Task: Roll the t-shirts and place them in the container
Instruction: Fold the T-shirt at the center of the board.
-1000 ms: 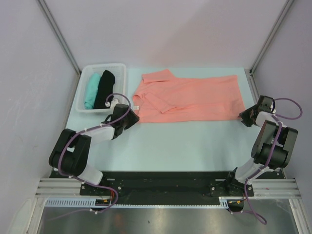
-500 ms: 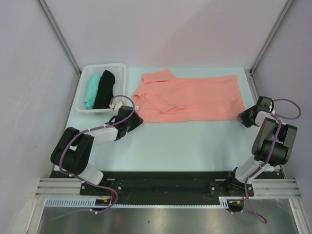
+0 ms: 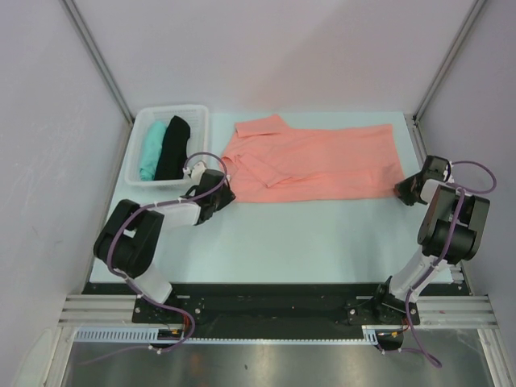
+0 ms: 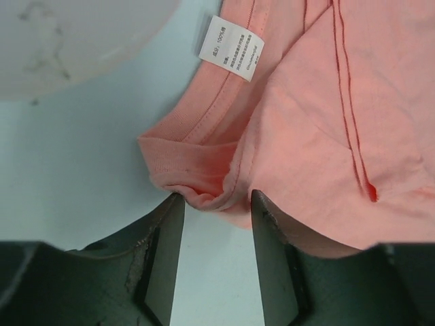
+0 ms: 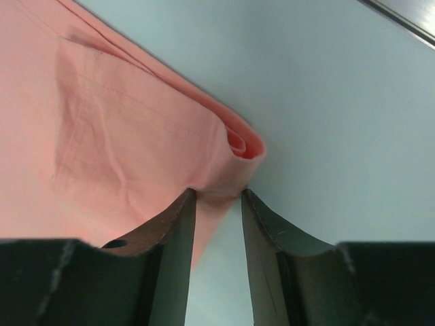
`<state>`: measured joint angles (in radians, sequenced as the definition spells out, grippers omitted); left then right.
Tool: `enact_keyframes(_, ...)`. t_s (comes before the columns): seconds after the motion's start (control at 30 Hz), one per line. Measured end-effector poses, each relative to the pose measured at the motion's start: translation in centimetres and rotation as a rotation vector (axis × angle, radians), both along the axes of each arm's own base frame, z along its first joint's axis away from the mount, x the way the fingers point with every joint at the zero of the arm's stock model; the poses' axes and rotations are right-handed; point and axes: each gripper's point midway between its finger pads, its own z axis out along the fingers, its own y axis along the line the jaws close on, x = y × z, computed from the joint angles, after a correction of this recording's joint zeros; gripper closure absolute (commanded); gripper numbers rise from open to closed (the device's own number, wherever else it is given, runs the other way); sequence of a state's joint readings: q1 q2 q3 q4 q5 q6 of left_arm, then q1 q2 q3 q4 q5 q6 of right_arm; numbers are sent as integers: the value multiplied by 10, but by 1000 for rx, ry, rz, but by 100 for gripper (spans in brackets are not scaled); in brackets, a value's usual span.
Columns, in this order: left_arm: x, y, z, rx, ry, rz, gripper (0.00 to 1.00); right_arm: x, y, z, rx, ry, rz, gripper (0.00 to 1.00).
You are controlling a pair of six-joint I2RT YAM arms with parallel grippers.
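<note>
Your left gripper [image 4: 212,204] has slid right onto the salmon-pink t-shirt [image 3: 314,164] corner; both grippers seem parted astride cloth—pinch deep before rolling.

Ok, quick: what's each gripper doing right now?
Left gripper: open, jaws either side of the pink shirt corner.
Right gripper: open, jaws around the shirt's other corner.

Overhead view: bright, even, diffuse light; soft faint shadows only. Mild sheen on the steel strip at bottom of frame. Wrist views: sharp on cloth, care label [image 4: 230,47] print legible but tiny. Dark blurred claw bodies fill lower edges. Upper-left bin wall [image 4: 68,41] defocused.
</note>
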<state>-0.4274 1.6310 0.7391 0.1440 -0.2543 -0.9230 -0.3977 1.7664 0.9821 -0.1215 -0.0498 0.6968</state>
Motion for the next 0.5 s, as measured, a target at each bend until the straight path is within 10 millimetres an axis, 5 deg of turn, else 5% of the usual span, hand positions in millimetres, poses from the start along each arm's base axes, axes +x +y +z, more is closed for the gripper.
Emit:
enact_keyframes(0.2,8,4,-7,51,15,9,100,7,-1,-2,-30,20,-6,89)
enact_keyframes(0.23,9,4,-7,52,14,13,100,7,-1,-2,-36,26,-5,100)
enact_keyframes(0.5,1,15,3,109,34,32,100,-5,-1,6,-82,96,-15,100)
